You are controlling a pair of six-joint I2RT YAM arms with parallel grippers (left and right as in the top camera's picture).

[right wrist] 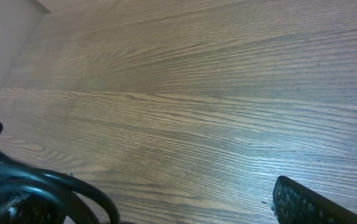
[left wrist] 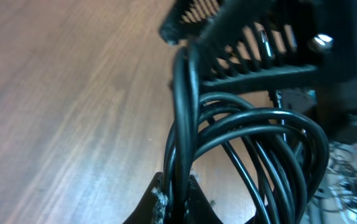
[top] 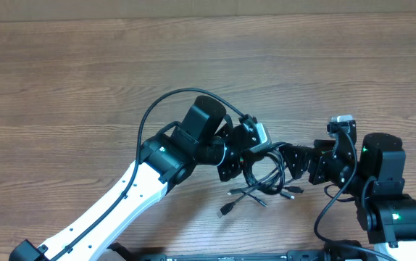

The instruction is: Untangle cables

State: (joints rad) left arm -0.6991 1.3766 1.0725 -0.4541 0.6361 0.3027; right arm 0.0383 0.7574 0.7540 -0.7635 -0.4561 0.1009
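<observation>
The cables (top: 261, 176) are a tangled bundle of thin black cords between the two grippers, with plug ends (top: 226, 210) trailing toward the table's front. My left gripper (top: 243, 158) is shut on a few cable strands; in the left wrist view the jaws (left wrist: 180, 198) pinch them while the loops (left wrist: 259, 143) arch to the right. My right gripper (top: 290, 164) is open at the bundle's right side. In the right wrist view one finger (right wrist: 309, 204) shows at lower right and the cable loop (right wrist: 60, 186) at lower left, with a wide gap between.
The wood table (top: 85, 72) stretches out to the left and back. The thicker black arm cable (top: 150, 116) arcs over the left arm. The right gripper's ribbed finger (left wrist: 259, 43) is close above the loops in the left wrist view.
</observation>
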